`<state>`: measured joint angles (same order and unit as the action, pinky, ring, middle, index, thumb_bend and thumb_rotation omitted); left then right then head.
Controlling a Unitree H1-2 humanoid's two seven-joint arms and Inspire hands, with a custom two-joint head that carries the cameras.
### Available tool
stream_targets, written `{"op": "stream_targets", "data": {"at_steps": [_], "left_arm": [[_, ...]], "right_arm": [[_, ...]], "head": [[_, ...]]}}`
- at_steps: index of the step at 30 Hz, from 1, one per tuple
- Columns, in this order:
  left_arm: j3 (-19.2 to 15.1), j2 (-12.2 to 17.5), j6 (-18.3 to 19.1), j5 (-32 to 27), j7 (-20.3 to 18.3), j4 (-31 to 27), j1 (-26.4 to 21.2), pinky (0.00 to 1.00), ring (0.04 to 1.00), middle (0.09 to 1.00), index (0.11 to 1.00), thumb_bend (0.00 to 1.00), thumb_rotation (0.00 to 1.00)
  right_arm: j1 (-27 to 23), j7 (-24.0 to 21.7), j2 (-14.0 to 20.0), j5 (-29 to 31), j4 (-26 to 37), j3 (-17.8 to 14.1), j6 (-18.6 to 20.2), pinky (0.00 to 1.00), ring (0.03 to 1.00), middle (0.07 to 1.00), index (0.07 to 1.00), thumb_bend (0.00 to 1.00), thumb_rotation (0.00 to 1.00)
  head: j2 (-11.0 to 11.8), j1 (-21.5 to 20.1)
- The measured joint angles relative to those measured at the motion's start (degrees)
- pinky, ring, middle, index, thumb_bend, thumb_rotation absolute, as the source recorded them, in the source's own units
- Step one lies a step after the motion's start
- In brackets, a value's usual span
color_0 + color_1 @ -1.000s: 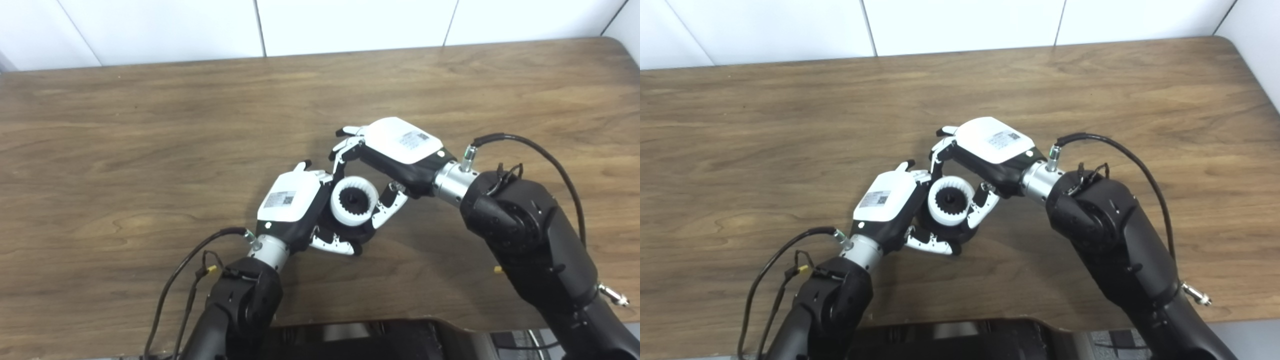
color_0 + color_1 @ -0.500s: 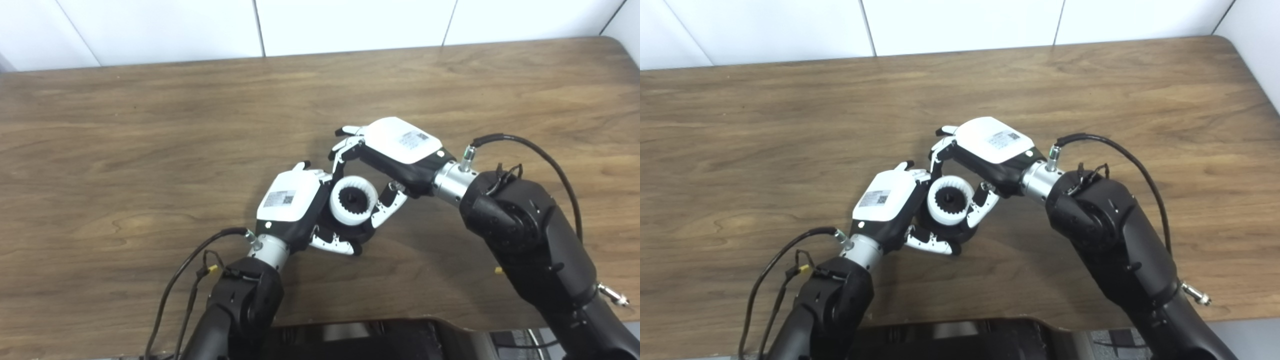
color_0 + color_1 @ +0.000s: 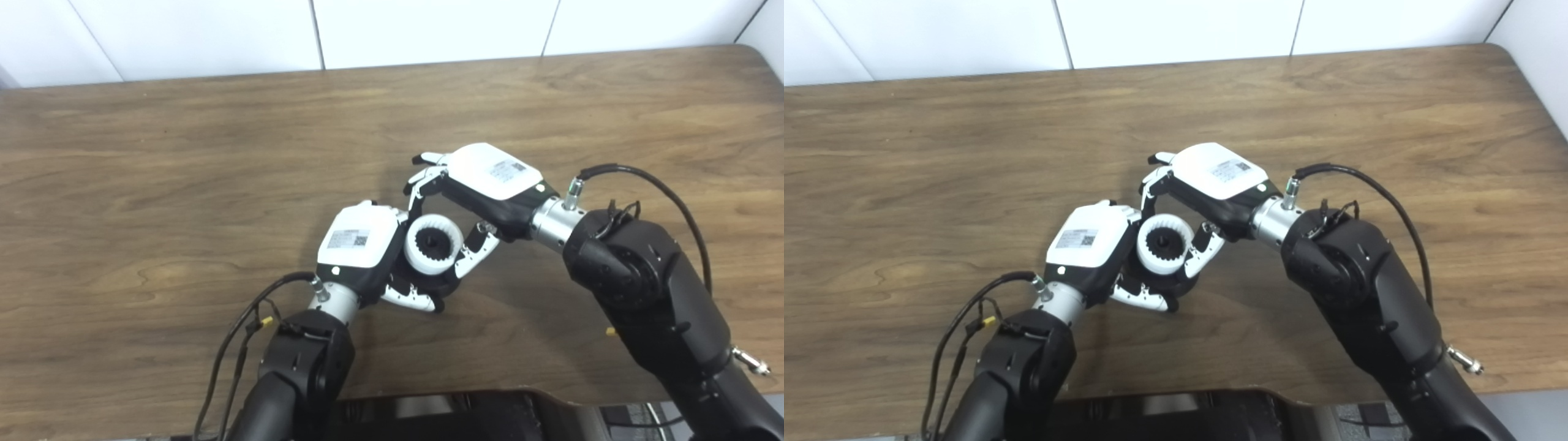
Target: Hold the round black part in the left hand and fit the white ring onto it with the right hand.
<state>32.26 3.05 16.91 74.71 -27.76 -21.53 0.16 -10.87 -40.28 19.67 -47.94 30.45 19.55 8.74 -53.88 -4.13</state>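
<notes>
left hand [image 3: 358, 245] grips round black part [image 3: 450, 283]; right hand [image 3: 484, 184] pinching white ring [image 3: 432, 244] onto it; seating step; next: press square

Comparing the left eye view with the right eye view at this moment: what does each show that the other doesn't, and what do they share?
Only the left eye view shows a dark strip of wall at the table's far left corner. The right eye view shows more of the white wall past the table's right edge.

Both show the left hand shut on the round black part, with the toothed white ring sitting on it. The right hand arches over the ring, fingers close beside it; contact cannot be told.
</notes>
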Motion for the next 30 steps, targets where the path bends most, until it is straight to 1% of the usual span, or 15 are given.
{"op": "stream_targets", "data": {"at_steps": [1, 2, 3, 5, 10, 13, 18, 23, 30], "left_arm": [[-0.09, -0.22, 0.00, 0.21, -0.01, 0.01, 0.07, 0.87, 0.832, 0.807, 0.803, 1.00, 0.40], [-0.22, -0.41, 0.01, 0.45, -0.05, 0.01, 0.14, 0.86, 0.826, 0.805, 0.797, 1.00, 0.40], [-0.35, -0.54, 0.00, 0.67, -0.06, 0.02, 0.22, 0.86, 0.824, 0.804, 0.795, 1.00, 0.40], [-0.63, -0.77, 0.00, 1.03, -0.06, 0.02, 0.34, 0.87, 0.828, 0.805, 0.794, 1.00, 0.41], [-0.98, -1.19, -0.03, 1.93, -1.00, -0.16, 0.46, 0.87, 0.842, 0.821, 0.807, 1.00, 0.47], [-1.36, -1.69, 0.04, 2.69, -2.93, -0.64, 0.46, 0.87, 0.861, 0.834, 0.820, 1.00, 0.50], [-2.58, -3.44, 0.17, 5.15, -7.00, -1.44, 0.49, 0.88, 0.879, 0.849, 0.829, 1.00, 0.56], [-3.48, -4.67, 0.06, 7.60, -9.05, -1.56, 0.48, 0.88, 0.890, 0.868, 0.845, 1.00, 0.57], [-5.06, -6.05, 0.02, 8.04, -8.69, -1.48, 1.19, 0.87, 0.887, 0.885, 0.869, 1.00, 0.55]], "right_arm": [[0.00, -0.02, 0.01, -0.06, 0.00, 0.01, 0.02, 0.90, 0.938, 0.797, 0.494, 0.52, 0.15], [0.00, -0.03, 0.01, -0.13, 0.00, 0.01, 0.02, 0.90, 0.938, 0.798, 0.583, 0.72, 0.17], [0.00, -0.03, 0.01, -0.24, 0.00, 0.01, 0.03, 0.90, 0.938, 0.799, 0.615, 0.79, 0.19], [0.02, -0.49, 0.19, -0.92, -0.29, 0.15, 0.11, 0.89, 0.938, 0.802, 0.642, 0.86, 0.21], [0.24, -1.37, 0.70, -1.27, -0.79, 0.14, 0.44, 0.89, 0.939, 0.805, 0.651, 0.90, 0.27], [0.38, -1.44, 0.68, -1.46, -0.98, 0.15, 0.59, 0.89, 0.942, 0.809, 0.651, 0.90, 0.29], [0.59, -1.53, 0.67, -1.53, -1.04, 0.16, 0.75, 0.89, 0.945, 0.812, 0.651, 0.91, 0.31], [0.84, -1.52, 0.66, -1.21, -1.18, 0.04, 0.85, 0.89, 0.950, 0.816, 0.656, 0.92, 0.33], [1.08, -1.53, 0.48, -0.27, -1.34, -0.35, 2.03, 0.89, 0.950, 0.843, 0.716, 0.95, 0.39]], "head": [[0.00, 0.00], [0.00, 0.09], [0.00, 0.09], [0.00, 0.00], [0.00, 0.17], [0.18, 0.35], [0.35, 0.26], [0.35, 0.26], [0.62, 0.00]]}}
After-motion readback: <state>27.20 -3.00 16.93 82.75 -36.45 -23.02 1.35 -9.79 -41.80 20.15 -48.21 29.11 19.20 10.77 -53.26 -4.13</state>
